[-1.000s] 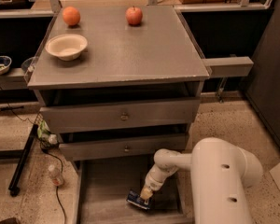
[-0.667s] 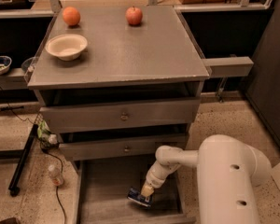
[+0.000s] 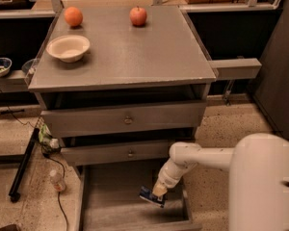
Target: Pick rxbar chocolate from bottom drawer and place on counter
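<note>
The rxbar chocolate [image 3: 150,197] is held tilted over the right half of the bottom drawer [image 3: 111,203], its long axis running roughly left to right, with its right end directly under the gripper [image 3: 158,191]. The gripper is reaching down from the right and appears to be pinching the wrapper between nearly shut fingers. The counter [image 3: 149,57] is lying well above and behind, past the middle drawer [image 3: 111,153], and is carrying a bowl [image 3: 68,47], an orange [image 3: 73,16] and an apple [image 3: 138,16]

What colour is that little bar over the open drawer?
The bar is dark blue; camera view. The pincer sits at it over the bottom drawer.
</note>
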Available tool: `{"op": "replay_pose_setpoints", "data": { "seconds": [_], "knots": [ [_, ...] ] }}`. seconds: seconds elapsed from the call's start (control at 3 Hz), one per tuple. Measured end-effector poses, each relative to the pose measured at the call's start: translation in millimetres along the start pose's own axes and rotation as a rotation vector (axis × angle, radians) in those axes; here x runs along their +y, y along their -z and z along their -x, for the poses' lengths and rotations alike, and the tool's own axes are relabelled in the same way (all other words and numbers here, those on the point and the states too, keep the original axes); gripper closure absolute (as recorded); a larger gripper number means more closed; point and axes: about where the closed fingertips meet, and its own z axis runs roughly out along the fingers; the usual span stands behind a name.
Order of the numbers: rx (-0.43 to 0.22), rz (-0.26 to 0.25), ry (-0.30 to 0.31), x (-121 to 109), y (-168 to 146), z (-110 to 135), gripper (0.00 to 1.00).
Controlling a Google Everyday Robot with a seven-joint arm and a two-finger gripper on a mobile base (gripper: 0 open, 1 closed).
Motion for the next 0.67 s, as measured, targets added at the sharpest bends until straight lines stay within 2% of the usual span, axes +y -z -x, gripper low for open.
{"op": "replay_pose_setpoints", "data": {
  "seconds": [0.33,0.67],
  "knots": [
    [0.014,-0.063,-0.004,6.5,42.2,-1.2,1.00],
    [0.015,-0.064,-0.005,6.5,43.3,-0.8,1.00]
  ]
}}
